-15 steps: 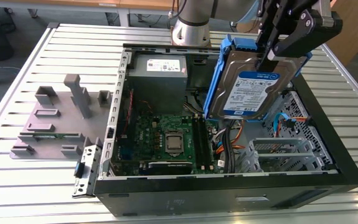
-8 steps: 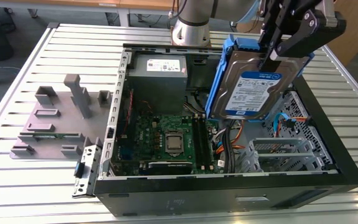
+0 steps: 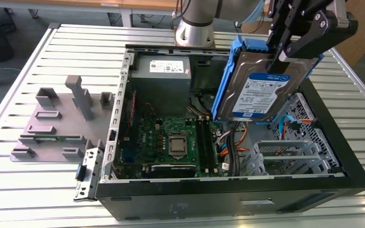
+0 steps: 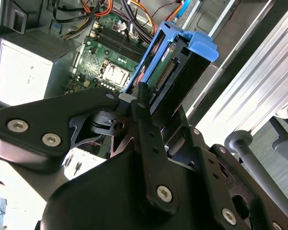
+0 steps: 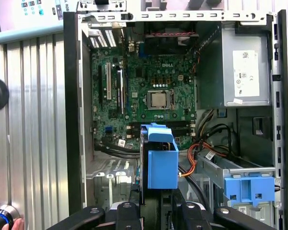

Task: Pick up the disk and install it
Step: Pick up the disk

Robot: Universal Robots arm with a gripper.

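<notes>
The disk [image 3: 258, 92], a silver drive with a white-and-blue label in a blue plastic carrier, hangs upright and a little tilted above the open computer case [image 3: 233, 185]. My gripper [image 3: 283, 51] is shut on its top edge, over the case's side toward the exterior view's right. In the second wrist view the black fingers [image 4: 143, 120] clamp the end of the disk [image 4: 165, 72], with the motherboard [image 4: 110, 67] far below. The first wrist view looks straight down the carrier of the disk [image 5: 162, 163] from my gripper [image 5: 156, 207], which hangs over the case floor next to the motherboard [image 5: 149, 91].
Inside the case are a grey power-supply box [image 3: 163, 71], orange and black cables [image 3: 233, 142] and a metal drive cage [image 3: 290, 152] holding a lone blue bracket [image 5: 249, 188]. A grey fixture [image 3: 55, 123] stands on the slatted table at the exterior view's left.
</notes>
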